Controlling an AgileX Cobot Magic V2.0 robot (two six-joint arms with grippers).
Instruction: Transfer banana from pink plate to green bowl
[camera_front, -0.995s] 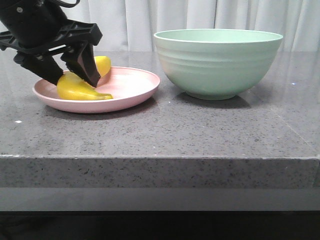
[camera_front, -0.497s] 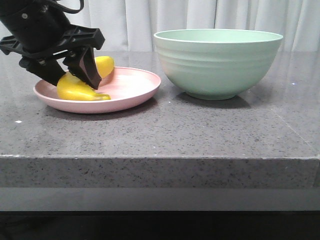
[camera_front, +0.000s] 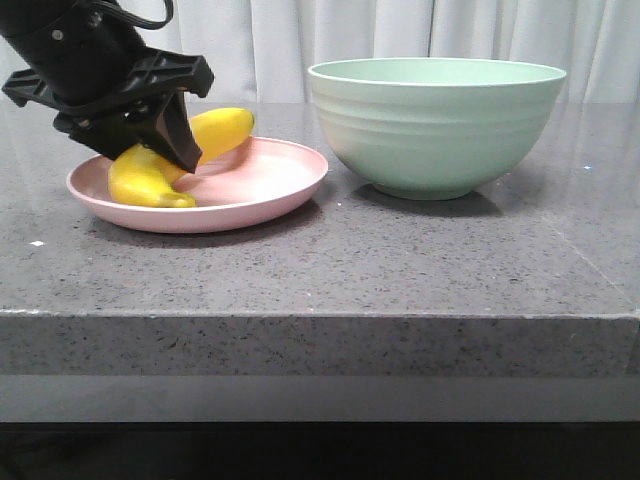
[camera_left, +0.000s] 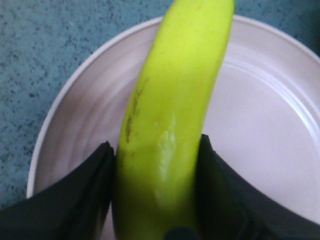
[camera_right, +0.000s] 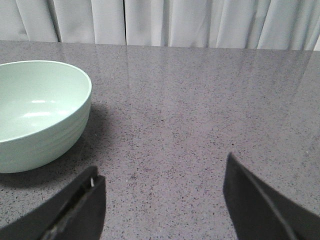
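The yellow banana (camera_front: 222, 131) lies tilted on the pink plate (camera_front: 270, 190) at the left of the table, one end raised toward the bowl. My left gripper (camera_front: 165, 150) is shut on the banana's middle; in the left wrist view both black fingers press against the banana (camera_left: 170, 120) over the plate (camera_left: 260, 115). The green bowl (camera_front: 436, 125) stands to the right of the plate, and it looks empty in the right wrist view (camera_right: 37, 115). My right gripper (camera_right: 162, 200) is open and empty over bare table beside the bowl; it is out of the front view.
Grey speckled stone table (camera_front: 320, 270) with its front edge (camera_front: 320, 315) close to the camera. White curtains (camera_front: 300, 40) hang behind the table.
The left gripper has closed on the banana and tilted it, so its far end has risen and swung toward the bowl. The plate has shifted slightly right.
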